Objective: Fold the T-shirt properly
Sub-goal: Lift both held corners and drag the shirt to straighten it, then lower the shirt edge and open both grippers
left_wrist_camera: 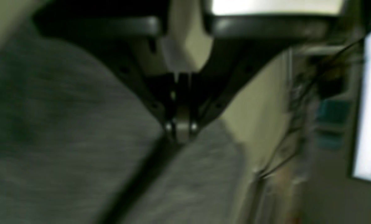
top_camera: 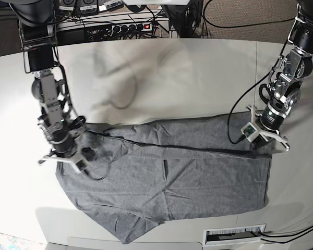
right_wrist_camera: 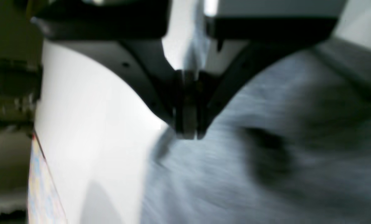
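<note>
T-shirt point(top_camera: 167, 182) spread on table point(top_camera: 198, 73); whole outline only in base view.

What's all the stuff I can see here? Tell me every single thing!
T-shirt: one, heather grey, spread flat across the middle of the table, creased.
Table: one, off-white, under everything.
Power strip: one, dark with a red switch, past the table's far edge.
Cables: several, black, behind the table.
Label: one, white with a barcode, near the table's front edge.
Left gripper: one, black and silver, fingers shut on the T-shirt's edge, on the base view's right.
Right gripper: one, black and silver, fingers shut on the T-shirt's opposite edge.
</note>
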{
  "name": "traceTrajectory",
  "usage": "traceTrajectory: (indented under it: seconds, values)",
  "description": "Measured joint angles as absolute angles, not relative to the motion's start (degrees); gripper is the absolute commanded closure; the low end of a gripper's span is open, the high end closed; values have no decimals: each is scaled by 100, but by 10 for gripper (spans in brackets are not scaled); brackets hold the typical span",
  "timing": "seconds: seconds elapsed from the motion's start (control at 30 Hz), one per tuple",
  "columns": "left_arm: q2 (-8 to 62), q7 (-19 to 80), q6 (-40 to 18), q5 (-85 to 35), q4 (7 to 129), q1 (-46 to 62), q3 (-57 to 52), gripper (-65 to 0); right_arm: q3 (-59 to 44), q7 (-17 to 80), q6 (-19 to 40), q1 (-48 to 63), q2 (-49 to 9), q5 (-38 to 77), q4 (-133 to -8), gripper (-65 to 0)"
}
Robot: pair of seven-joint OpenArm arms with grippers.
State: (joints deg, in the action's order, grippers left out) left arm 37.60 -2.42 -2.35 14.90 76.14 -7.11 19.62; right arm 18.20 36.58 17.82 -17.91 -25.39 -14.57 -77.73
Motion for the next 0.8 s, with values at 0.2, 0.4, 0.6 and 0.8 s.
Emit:
traceTrajectory:
  seconds: [0.2, 0.4, 0.6, 0.8]
  values:
    - [3750, 405, -1859, 1485, 7616, -1160, 1970, 0, 2438, 3879, 1804, -1791, -2539, -1752, -7771, 0]
    - [3763, 858, -2246, 1061, 7616, -1352, 1970, 0, 2445, 3824, 1920, -1809, -2547, -1769, -7212, 0]
    - [3747, 954, -2576, 1048, 7616, -1299, 1970, 0, 2438, 3868, 1997, -1881, -2550, -1796, -6910, 0]
    - [3754, 943, -3009, 1022, 7616, -1149, 1968, 0, 2438, 4309, 2064, -1907, -2547, -1802, -6925, 0]
